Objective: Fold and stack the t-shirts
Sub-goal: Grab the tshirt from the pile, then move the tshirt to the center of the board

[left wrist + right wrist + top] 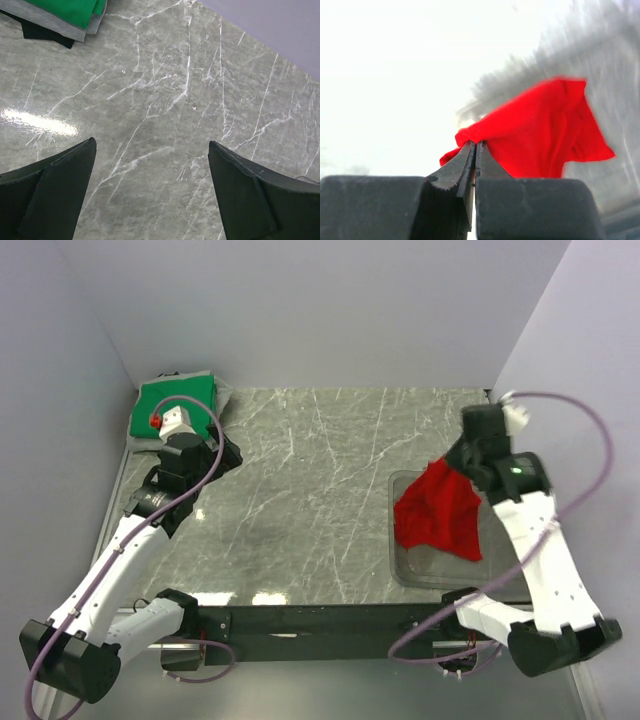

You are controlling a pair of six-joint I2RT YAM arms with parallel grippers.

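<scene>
The left arm [120,560] reached from its near-left base toward the far left of the table [320,490], its gripper [150,190] tilted downward with the jaws spread wide. The right arm [540,560] rose from the near-right base and bent inward, its gripper [475,147] pinched tight on a fold of the red t-shirt [540,130].

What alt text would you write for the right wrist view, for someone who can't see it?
The right gripper, seen from its own wrist camera, is shut on a bunched fold of the red t-shirt, which spreads out crumpled beyond the dark fingertips. Everything behind it is blurred, and the left side is bright and washed out.
</scene>
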